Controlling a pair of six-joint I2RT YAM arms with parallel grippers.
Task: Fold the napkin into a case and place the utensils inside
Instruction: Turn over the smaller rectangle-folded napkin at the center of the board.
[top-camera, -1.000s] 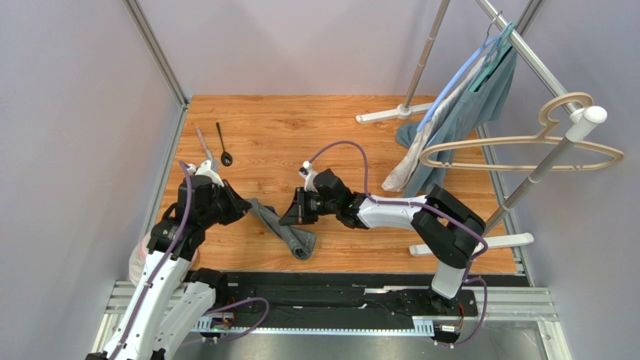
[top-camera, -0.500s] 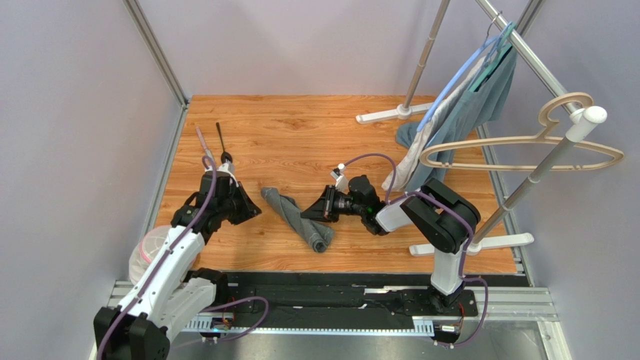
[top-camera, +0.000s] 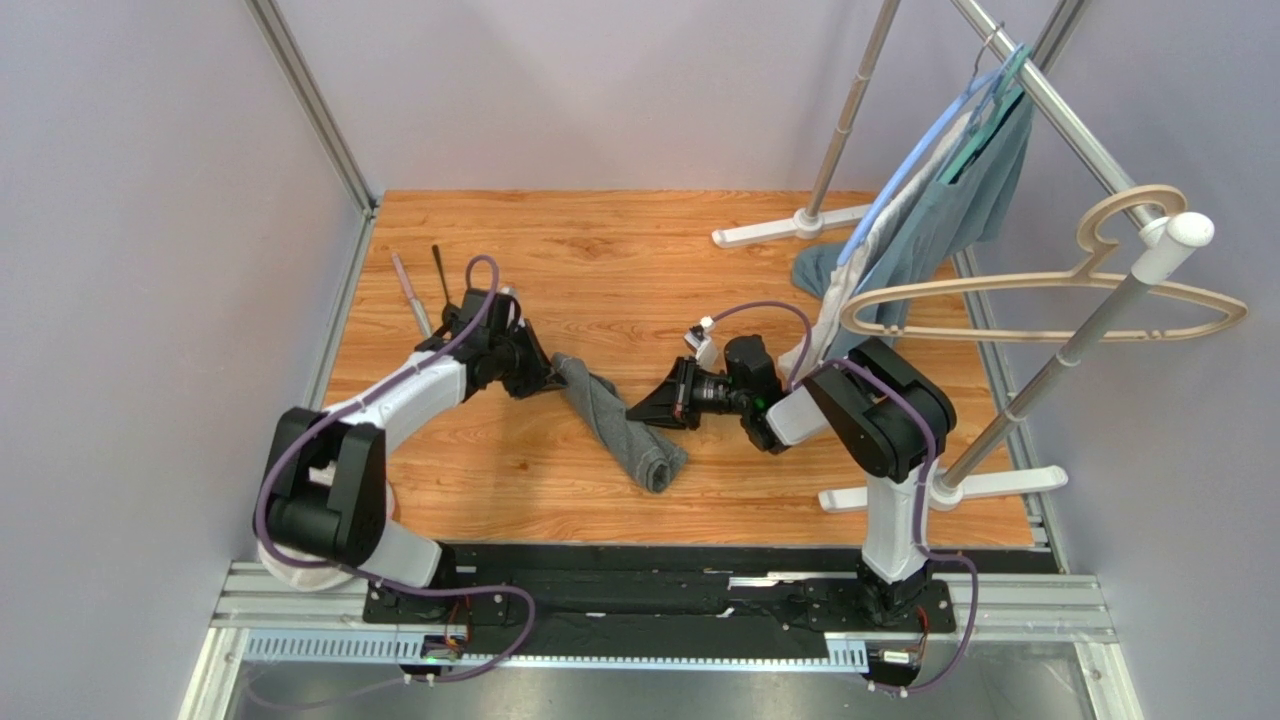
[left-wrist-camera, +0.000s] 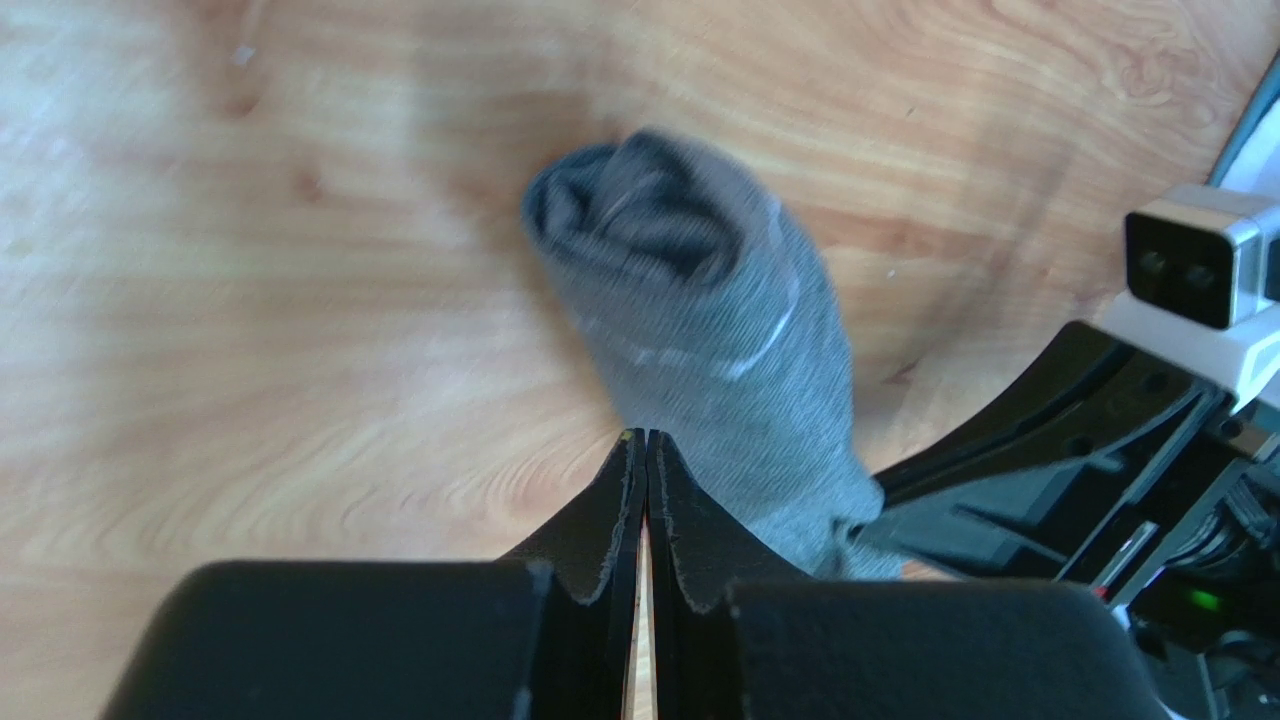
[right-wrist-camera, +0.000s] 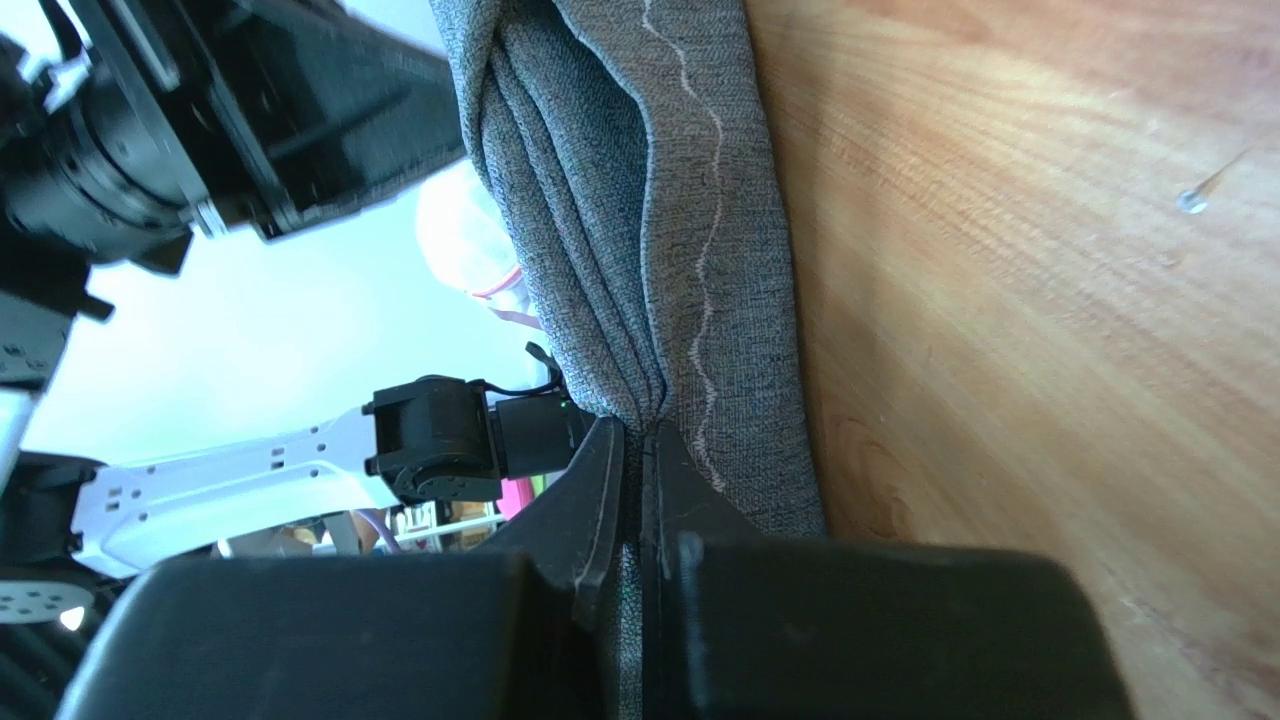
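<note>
The right gripper has dragged the dark grey stitched cloth napkin right, toward mid-table.
Only the right gripper clamps it, bunched, no case yet; slim silver knife and black spoon lie far-left.

Identify the napkin by its dark grey weave and pale wavy stitched line. The desk shows orange-brown wood grain. Near its far-left corner, the knife is silver-grey and the spoon black. At the far-right corner, the garment is teal-grey.
</note>
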